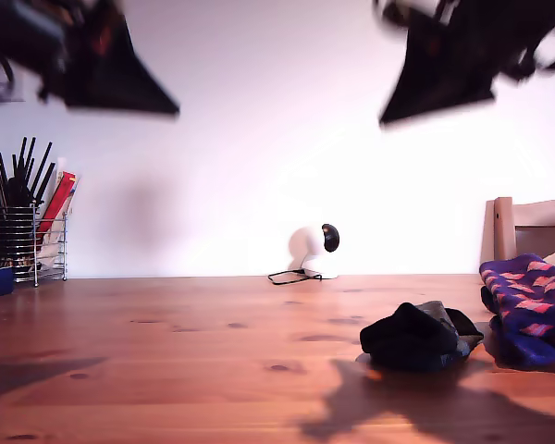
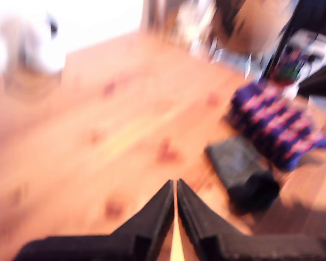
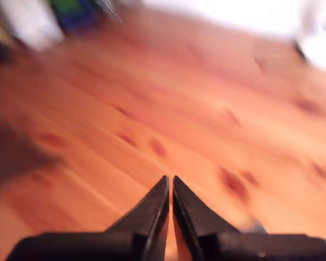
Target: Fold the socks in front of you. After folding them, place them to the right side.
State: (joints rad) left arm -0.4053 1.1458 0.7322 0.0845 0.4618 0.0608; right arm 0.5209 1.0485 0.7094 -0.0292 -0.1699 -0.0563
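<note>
Checked socks (image 1: 529, 305): folded navy-purple bundle with red-pink diamonds, lying at the table's (image 1: 213, 361) edge on the exterior view's right, partly cut off by the frame; long axis not readable. Dark grey-blue socks (image 1: 418, 338): crumpled bundle just beside the checked ones, toward the table's middle.

My first gripper (image 2: 176, 187): jaws nearly touching, empty, raised above bare wood; both bundles lie beyond it, blurred (image 2: 277, 128) (image 2: 244, 171).

My second gripper (image 3: 170, 182): jaws likewise closed to a slit, holding nothing, above bare wood.

Both wrist views heavily motion-blurred. Two arms show only as dark smears at the exterior view's top.
</note>
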